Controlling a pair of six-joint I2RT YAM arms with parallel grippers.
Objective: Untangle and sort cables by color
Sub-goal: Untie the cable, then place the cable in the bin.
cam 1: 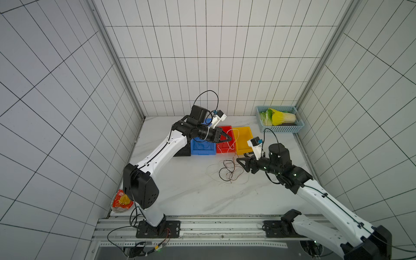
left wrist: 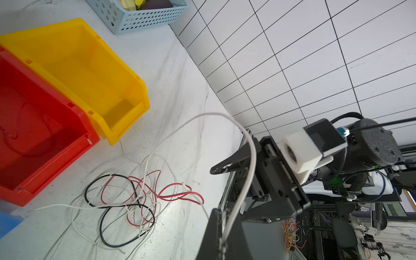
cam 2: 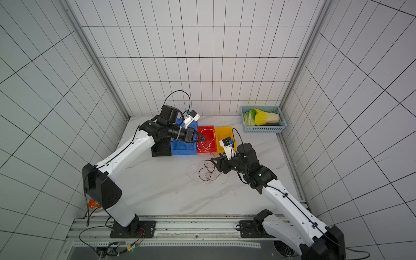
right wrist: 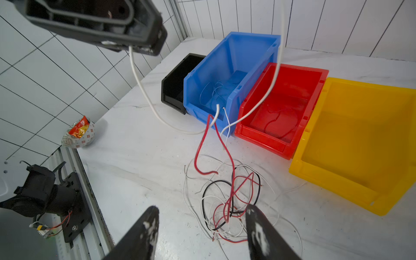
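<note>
A tangle of red, black and white cables (cam 1: 229,172) (right wrist: 229,198) lies on the white table in front of the bins. My left gripper (cam 1: 230,139) (left wrist: 221,216) hangs above the red bin (cam 1: 225,146), shut on a white cable (left wrist: 213,114) (right wrist: 144,90) that sags in a loop toward the tangle. A red cable (right wrist: 199,148) rises from the pile and is caught on the white one. Just right of the tangle, my right gripper (cam 1: 239,162) (right wrist: 202,225) hovers open, holding nothing. Thin blue cables (right wrist: 216,90) lie in the blue bin, and a red one (right wrist: 279,119) lies in the red bin.
Black (cam 1: 183,152), blue (cam 1: 201,149), red and yellow (cam 1: 244,139) bins stand side by side at the back. A pale blue basket (cam 1: 280,129) with cabbage sits in the back right corner. A crumpled snack bag (cam 1: 121,200) lies at the left front edge.
</note>
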